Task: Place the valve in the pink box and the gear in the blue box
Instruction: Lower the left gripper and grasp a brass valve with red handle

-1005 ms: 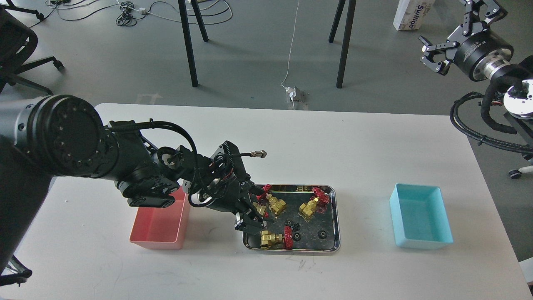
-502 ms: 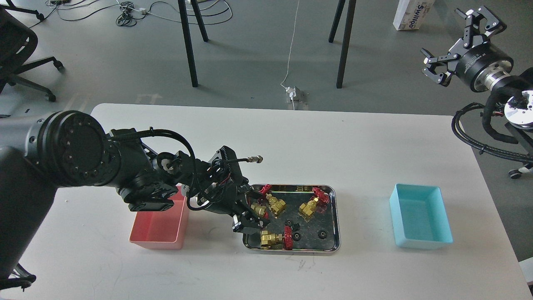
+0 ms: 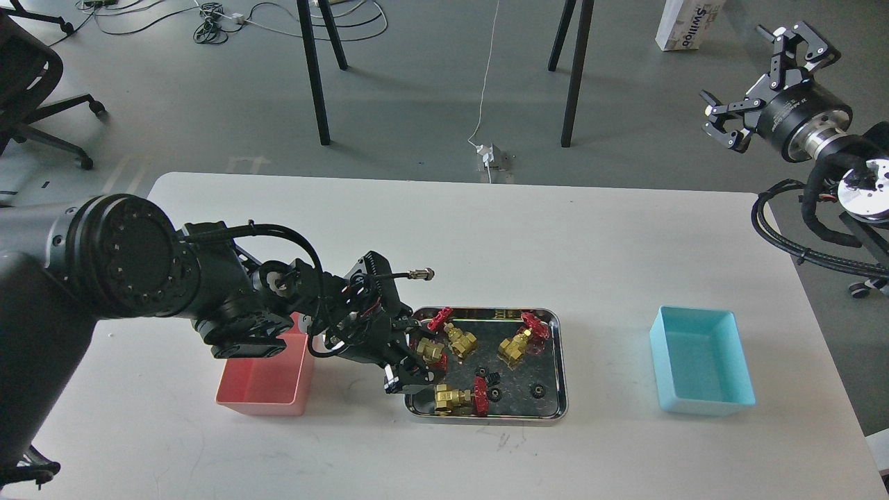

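Observation:
My left gripper [image 3: 415,355] reaches in from the left over the left end of the steel tray [image 3: 562,361]. It is closing in on a gold-brass valve [image 3: 430,351] with a red handwheel, just above the tray floor. Three more valves lie in the tray: one beside it [image 3: 461,341], one at the right [image 3: 515,346], one at the front [image 3: 450,397]. Four tiny black gears [image 3: 492,379] [image 3: 495,395] [image 3: 537,391] lie in the tray's front half. The pink box [image 3: 264,378] stands left of the tray, partly under my left arm. The blue box [image 3: 701,364] stands at the right, empty. My right gripper [image 3: 757,76] is open, high up past the table's far right corner.
The white table [image 3: 555,236] bears the boxes and the tray. Black table legs [image 3: 573,76], cables and a white carton [image 3: 687,28] are on the floor behind. An office chair [image 3: 28,83] stands at the far left.
My left gripper has come down a little, its jaws closing in on the valve. My right gripper has shifted slightly to the front and turned, still open.

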